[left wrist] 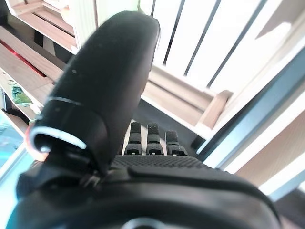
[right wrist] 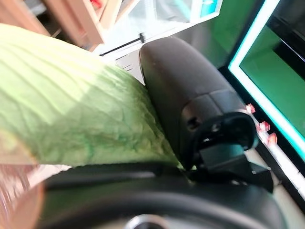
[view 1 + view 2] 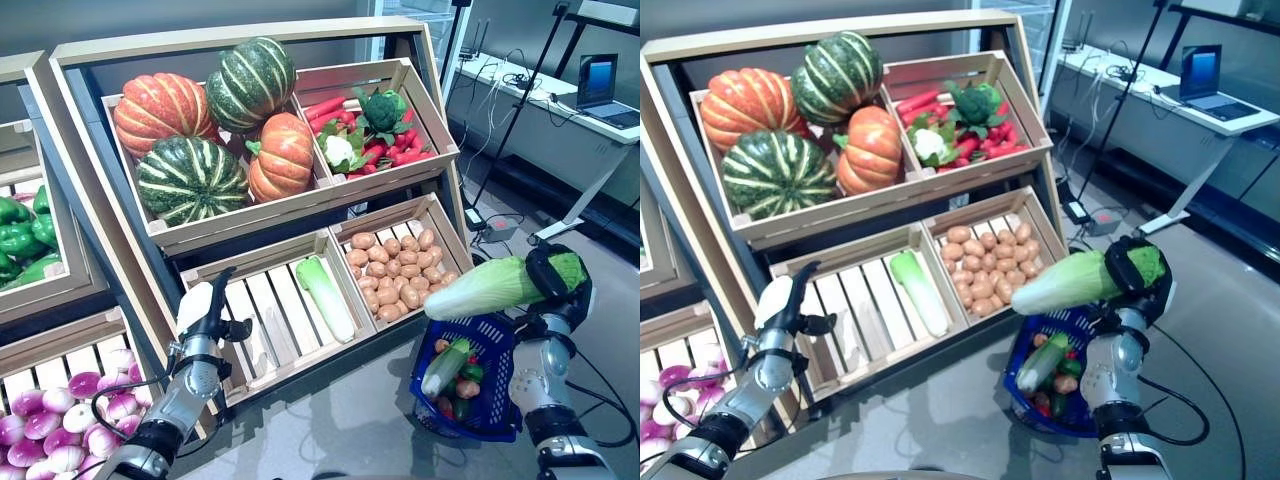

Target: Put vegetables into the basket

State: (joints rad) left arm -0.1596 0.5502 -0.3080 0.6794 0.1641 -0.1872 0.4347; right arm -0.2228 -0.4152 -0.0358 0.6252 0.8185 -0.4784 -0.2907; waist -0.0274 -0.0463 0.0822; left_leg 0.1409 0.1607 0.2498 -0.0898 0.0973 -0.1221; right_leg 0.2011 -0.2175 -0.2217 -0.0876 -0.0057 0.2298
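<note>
right hand (image 3: 556, 275) is clamped around a napa cabbage (image 3: 480, 288) held level just above the blue basket (image 3: 497, 418), so the carry step looks nearly done and lowering then releasing seems next, while left hand (image 3: 205, 310) hangs relaxed by the slatted crate (image 3: 262, 330).

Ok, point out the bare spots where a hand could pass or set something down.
Roomiest: the slatted crate, bare except one cabbage along the side next to the potatoes. The floor before the shelf is bare. Crowded: pumpkin crate, potato crate, and the blue basket beneath the right hand's cabbage.
</note>
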